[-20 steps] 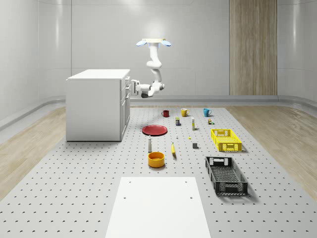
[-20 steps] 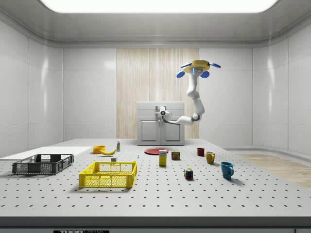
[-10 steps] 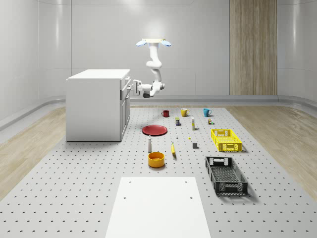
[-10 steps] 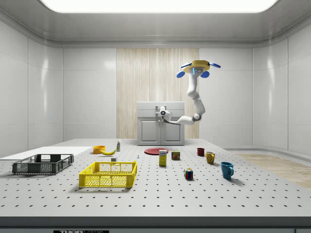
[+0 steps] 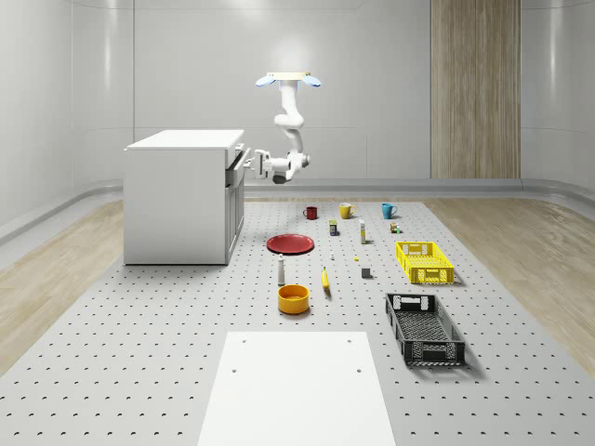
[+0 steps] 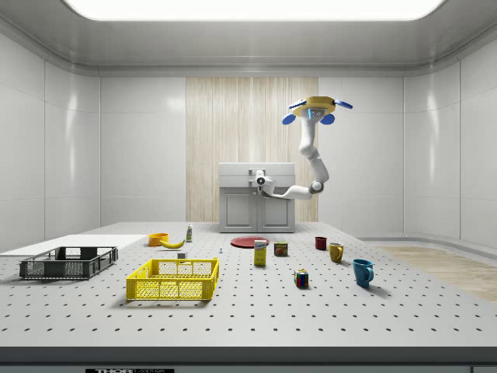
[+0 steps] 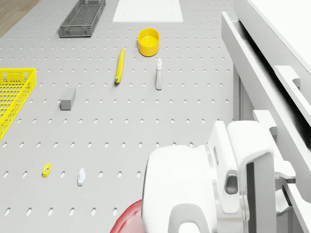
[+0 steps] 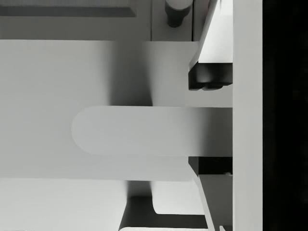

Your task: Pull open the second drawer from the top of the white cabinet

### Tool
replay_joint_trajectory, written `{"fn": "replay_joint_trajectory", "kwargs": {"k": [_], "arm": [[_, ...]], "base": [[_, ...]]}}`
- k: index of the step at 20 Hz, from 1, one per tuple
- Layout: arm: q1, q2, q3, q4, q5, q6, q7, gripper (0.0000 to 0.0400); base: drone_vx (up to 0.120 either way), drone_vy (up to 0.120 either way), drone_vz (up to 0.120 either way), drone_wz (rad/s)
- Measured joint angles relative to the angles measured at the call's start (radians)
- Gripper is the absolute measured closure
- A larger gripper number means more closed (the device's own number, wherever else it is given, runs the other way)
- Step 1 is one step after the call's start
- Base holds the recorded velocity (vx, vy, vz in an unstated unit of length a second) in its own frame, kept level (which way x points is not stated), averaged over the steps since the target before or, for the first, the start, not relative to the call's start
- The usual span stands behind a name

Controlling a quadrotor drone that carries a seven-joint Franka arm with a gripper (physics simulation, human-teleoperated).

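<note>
whole-scene: high, far, facing the white cabinet (image 5: 184,195) and floor.
side: low, far, at floor edge, facing cabinet front.
drone: downward, over floor beside cabinet.
wrist: close against drawer handle (image 8: 144,137).
shared: cabinet.

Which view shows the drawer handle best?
The wrist view: the handle lies between the gripper's dark pads, close up. The drone view shows it partly behind the wrist; in the whole-scene and side views it is tiny at the cabinet front.
</note>
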Motion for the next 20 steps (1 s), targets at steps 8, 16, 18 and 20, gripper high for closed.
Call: {"fn": "replay_joint_trajectory", "kwargs": {"k": [8, 16, 18, 20], "arm": [[-0.035, -0.01, -0.026, -0.019, -0.012, -0.053, -0.03, 0.0274], [-0.068, -0.031, -0.061, -0.018, -0.067, -0.104, 0.004, 0.0231], [-0.072, -0.031, -0.07, -0.021, -0.07, -0.114, -0.01, 0.0249], [-0.077, -0.033, -0.077, -0.02, -0.077, -0.123, 0.008, 0.0247]], "base": [[0.0, 0.0, 0.0, 0.0], [0.0, 0.0, 0.0, 0.0], [0.0, 0.0, 0.0, 0.0], [0.0, 0.0, 0.0, 0.0]]}}
